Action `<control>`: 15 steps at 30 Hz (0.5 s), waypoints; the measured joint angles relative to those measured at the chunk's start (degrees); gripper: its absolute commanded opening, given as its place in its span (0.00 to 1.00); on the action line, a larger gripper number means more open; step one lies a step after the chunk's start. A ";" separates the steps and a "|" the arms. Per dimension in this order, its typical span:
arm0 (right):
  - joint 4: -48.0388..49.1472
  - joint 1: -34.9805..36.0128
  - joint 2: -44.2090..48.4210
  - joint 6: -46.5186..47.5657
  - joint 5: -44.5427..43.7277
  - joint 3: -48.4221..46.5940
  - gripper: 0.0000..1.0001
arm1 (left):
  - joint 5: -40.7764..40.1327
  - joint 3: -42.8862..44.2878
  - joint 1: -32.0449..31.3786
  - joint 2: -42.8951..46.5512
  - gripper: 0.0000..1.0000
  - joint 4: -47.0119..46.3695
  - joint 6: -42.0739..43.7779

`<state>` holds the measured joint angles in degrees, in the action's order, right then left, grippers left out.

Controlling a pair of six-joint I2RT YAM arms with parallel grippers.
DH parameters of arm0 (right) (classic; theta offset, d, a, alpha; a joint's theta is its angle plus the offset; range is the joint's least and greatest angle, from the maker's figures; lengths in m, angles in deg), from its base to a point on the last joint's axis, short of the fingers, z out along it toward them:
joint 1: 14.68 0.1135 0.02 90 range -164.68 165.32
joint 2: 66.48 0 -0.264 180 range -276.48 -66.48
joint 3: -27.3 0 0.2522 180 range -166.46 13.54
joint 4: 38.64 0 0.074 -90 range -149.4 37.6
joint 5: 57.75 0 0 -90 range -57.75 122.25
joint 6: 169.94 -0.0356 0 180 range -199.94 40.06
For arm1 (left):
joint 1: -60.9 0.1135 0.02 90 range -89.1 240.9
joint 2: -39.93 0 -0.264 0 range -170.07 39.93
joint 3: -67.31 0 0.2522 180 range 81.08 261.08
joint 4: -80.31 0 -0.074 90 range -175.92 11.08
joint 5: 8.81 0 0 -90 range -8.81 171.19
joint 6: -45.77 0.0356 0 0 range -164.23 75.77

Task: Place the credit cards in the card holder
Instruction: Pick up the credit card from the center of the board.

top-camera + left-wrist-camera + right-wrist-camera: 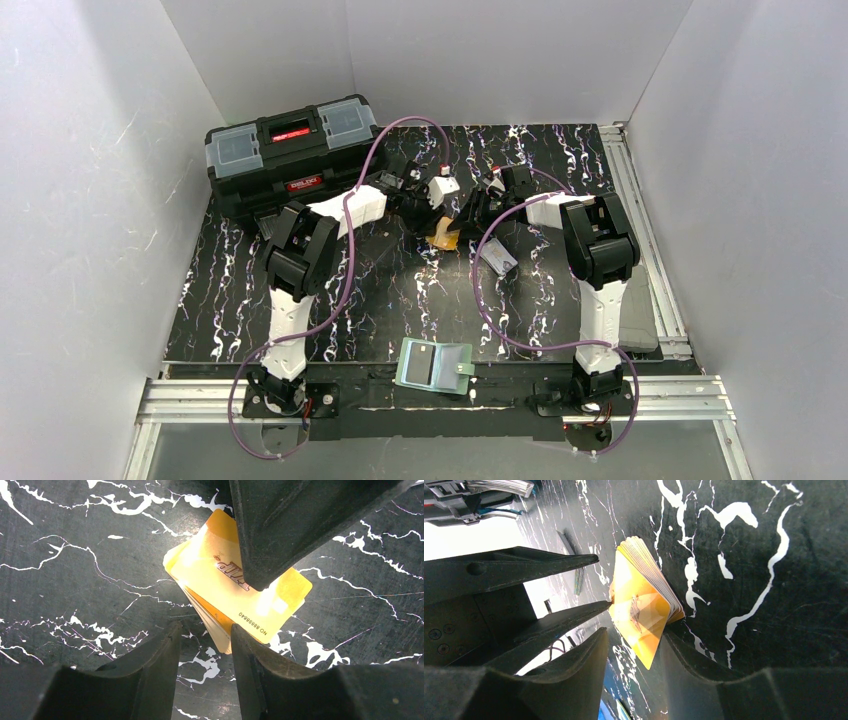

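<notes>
A black toolbox (290, 150) sits at the upper left of the marbled table (380, 300). At frame centre, the left gripper (206, 632) stands part-open over a fanned stack of orange cards (225, 580), one finger at the stack's edge and bare table showing beside the other. The mint-green card holder (435, 365) lies open at bottom centre, well apart. From the right, the right gripper (634, 637) meets the same stack, its jaws also parted around a corner. A white card (498, 260) lies just right of centre.
</notes>
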<state>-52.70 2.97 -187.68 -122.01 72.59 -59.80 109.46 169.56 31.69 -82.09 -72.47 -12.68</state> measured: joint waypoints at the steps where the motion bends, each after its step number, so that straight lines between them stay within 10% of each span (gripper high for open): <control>1: 0.00 0.00 0.00 0.00 0.00 0.00 0.51 | 0.00 0.00 -0.07 0.00 0.40 -0.02 -0.02; 15: 0.04 0.00 0.00 -0.02 0.15 -0.02 0.52 | -1.42 -0.07 -2.47 0.00 0.39 -1.05 2.45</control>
<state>-52.66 2.97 -187.68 -122.03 72.74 -59.82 108.04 169.50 29.22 -82.09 -73.52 -10.24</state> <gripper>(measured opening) 0.512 0.398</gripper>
